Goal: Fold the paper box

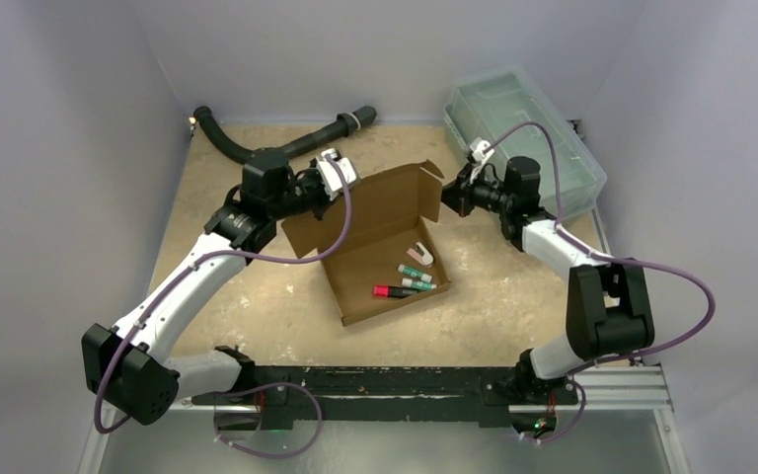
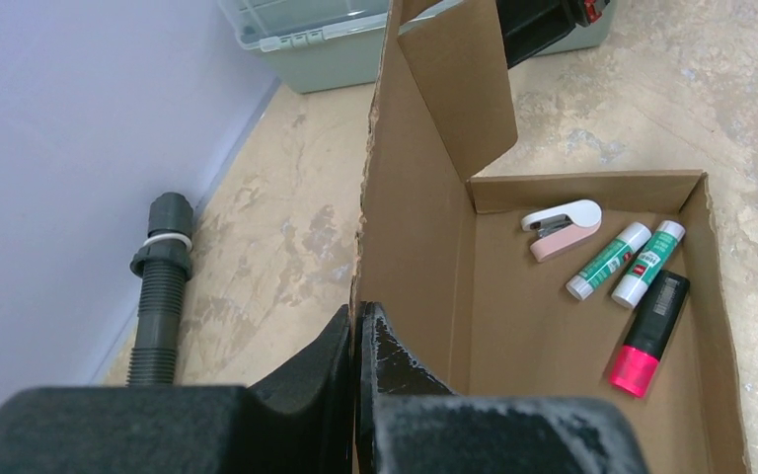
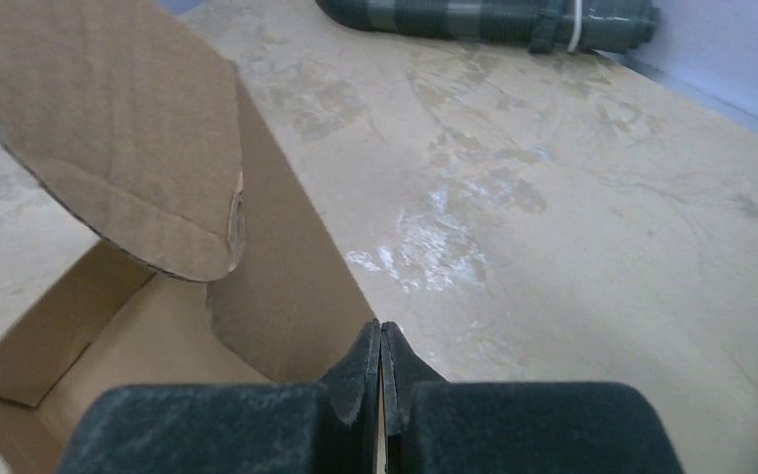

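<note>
- Pinching one end of the raised lid, the left fingers [image 2: 395, 365] are closed tight on the cardboard box [image 1: 355, 281], and the thin panel runs down between them.
- At the opposite end of the same lid, the right fingers [image 3: 407, 370] are also closed, but empty, just beside the cardboard edge just below a rounded side flap [image 3: 109, 128] that leans in over the box.
- The box sits open near the middle of the counter [image 1: 493, 286], turned at a slant. Its lid stands up along the far side between the two arms, and its tray lies flat.
- Inside the tray, toward the right-hand wall, lie a small white and pink stapler [image 2: 561, 227] and two green and white glue sticks [image 2: 607, 260] side by side. A black marker [image 2: 648, 331] with a red end lies just beside the sticks.
- A black ribbed hose [image 1: 257, 148] lies on the far left part of the counter, behind the left arm.
- A clear greenish bin [image 1: 523, 128] with its lid on stands in the far right corner, behind the right arm and apart from the box.
</note>
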